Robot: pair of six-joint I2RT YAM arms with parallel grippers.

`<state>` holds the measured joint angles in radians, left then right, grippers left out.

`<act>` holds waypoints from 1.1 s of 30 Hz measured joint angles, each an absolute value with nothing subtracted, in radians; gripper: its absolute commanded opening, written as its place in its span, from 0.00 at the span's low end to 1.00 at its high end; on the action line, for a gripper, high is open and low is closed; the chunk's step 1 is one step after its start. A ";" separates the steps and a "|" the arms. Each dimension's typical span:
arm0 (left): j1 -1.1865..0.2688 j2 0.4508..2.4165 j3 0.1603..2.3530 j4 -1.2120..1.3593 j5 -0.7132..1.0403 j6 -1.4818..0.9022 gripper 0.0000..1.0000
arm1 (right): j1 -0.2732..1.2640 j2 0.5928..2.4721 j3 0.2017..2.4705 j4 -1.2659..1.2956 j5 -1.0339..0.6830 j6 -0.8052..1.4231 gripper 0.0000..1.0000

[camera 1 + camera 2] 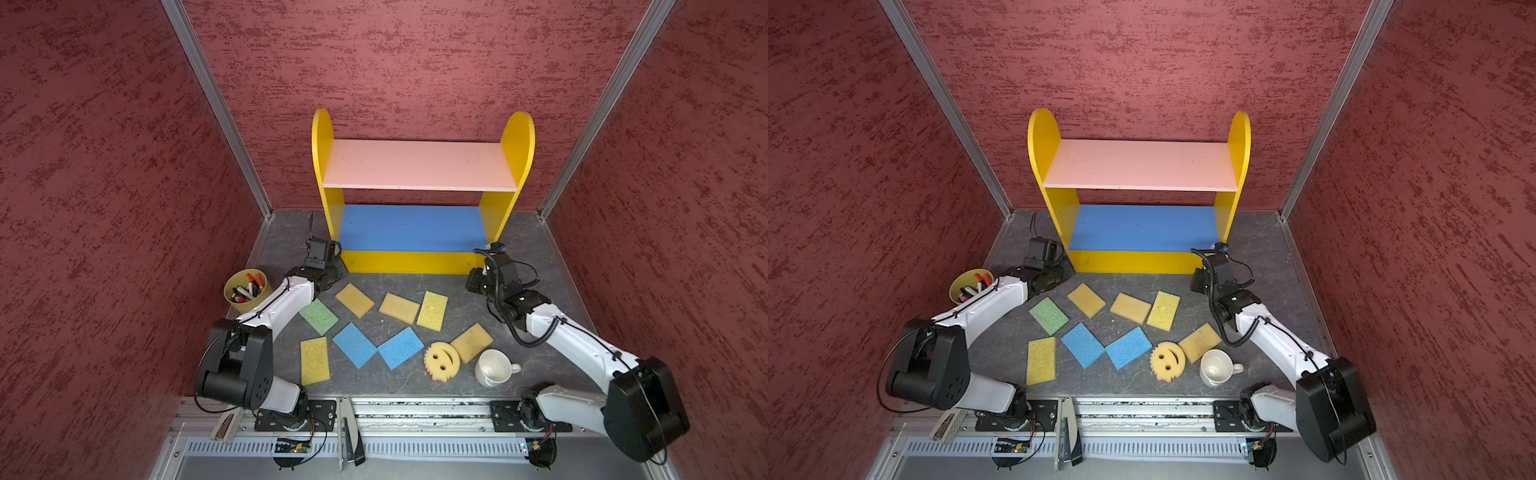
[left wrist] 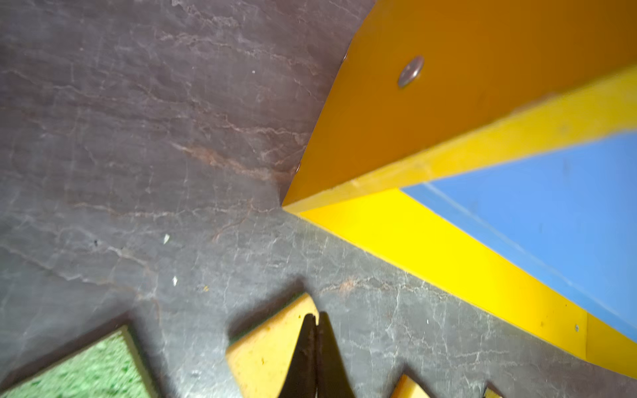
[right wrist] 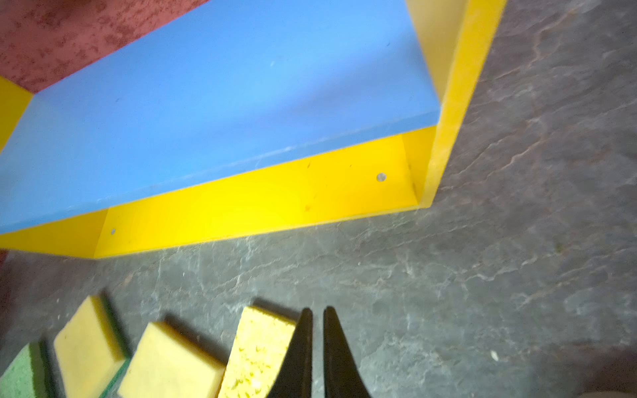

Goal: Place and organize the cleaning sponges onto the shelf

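We find all nine sponges lying flat on the grey, stone-veined bench (image 1: 386,384), in front of the shelf (image 1: 415,262).

Nearest row: a rectangular, coarse-pored yellow sponge (image 1: 315,360). To its right are two blue sponges (image 1: 354,345), corner to corner, then a round smiley sponge (image 1: 441,360) with a scalloped rim and a pink underside. A white glazed mug (image 1: 494,368) stands just beside the smiley sponge. A smooth tan sponge (image 1: 471,342) lies behind these two, touching or nearly touching both.

Middle row: a pitted green sponge (image 1: 318,316), two smooth tan pads (image 1: 354,300), and a pitted pale-yellow sponge (image 1: 432,311). A yellow cup of markers (image 1: 247,293) stands to the left, partly behind the left arm.

Left pincer (image 2: 316,318): the black tapered tips are pressed together and grip nothing. In the wrist view they lie over the corner of the left tan pad. We cannot tell whether they touch it.

Right pincer (image 3: 317,312): the tips stand a narrow slit apart with nothing between them. They sit over bare bench, just beside the pale-yellow sponge.

Farthest: the shelf stands against the red textured back wall. It has smooth painted boards and yellow round-topped sides. A pink top board (image 1: 419,164) sits above a blue board (image 1: 411,228) and a yellow base strip with visible screw heads.
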<state>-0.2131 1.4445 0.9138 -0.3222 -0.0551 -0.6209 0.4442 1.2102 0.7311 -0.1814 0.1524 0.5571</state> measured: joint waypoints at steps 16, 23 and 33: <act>-0.220 1.352 0.852 -0.314 0.003 -0.643 0.71 | 0.725 1.301 0.668 -0.250 0.097 0.831 0.45; -0.252 1.375 0.839 -0.307 0.022 -0.659 0.71 | 0.725 1.322 0.633 -0.246 0.055 0.886 0.52; -0.293 1.390 0.838 -0.286 0.018 -0.669 0.72 | 0.718 1.394 0.586 -0.178 -0.004 0.943 0.57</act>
